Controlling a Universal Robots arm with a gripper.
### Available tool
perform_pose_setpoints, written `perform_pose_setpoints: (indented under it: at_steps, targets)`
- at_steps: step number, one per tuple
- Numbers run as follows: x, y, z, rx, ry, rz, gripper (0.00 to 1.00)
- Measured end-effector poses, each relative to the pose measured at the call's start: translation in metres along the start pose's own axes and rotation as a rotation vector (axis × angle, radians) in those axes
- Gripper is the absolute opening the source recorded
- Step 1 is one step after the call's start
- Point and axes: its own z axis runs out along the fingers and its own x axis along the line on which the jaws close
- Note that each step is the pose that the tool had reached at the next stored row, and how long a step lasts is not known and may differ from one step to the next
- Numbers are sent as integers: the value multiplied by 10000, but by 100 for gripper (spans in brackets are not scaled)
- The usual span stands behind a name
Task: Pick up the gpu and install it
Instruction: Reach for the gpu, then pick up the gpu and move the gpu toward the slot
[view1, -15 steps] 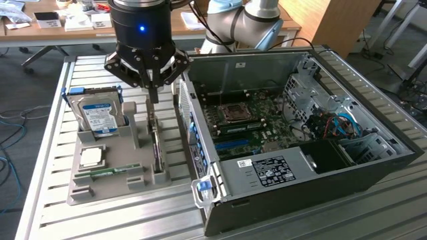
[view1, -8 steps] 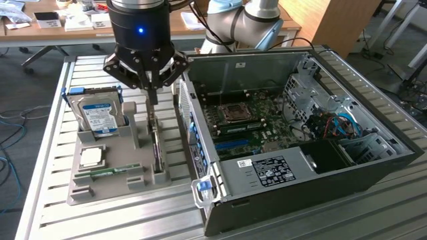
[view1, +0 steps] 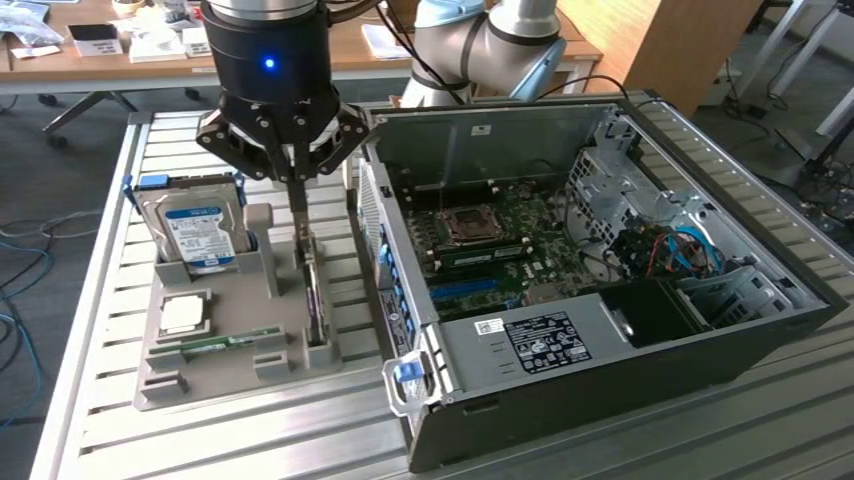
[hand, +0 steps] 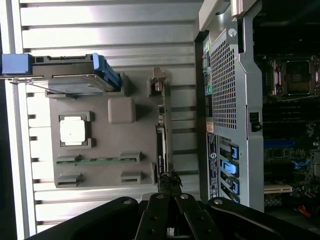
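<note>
The gpu (view1: 312, 295) stands on edge in a slot of the grey holder tray (view1: 220, 375), with its silver bracket end toward the back. In the wrist view the gpu (hand: 160, 142) shows edge-on as a thin dark strip along the grey tray (hand: 140, 150). My gripper (view1: 290, 176) hangs over the card's bracket end, fingers shut, with nothing visibly between them. In the wrist view my gripper (hand: 169, 179) sits in line with the card, its fingertips together. The card still rests in the tray.
The open computer case (view1: 747, 300) lies to the exterior view's right of the tray, its motherboard (view1: 501, 245) exposed. The tray also holds a hard drive (view1: 198, 232), a CPU (view1: 183, 315) and a memory stick (view1: 207, 345). All of it sits on a slatted metal table (view1: 240, 440).
</note>
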Motion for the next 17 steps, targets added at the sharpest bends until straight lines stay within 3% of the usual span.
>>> perform_pose_setpoints:
  at_steps: [13,16,17]
  targets:
    - [0,0,0,0,0,0,11]
    - [0,0,0,0,0,0,17]
    - [1,0,0,0,0,0,23]
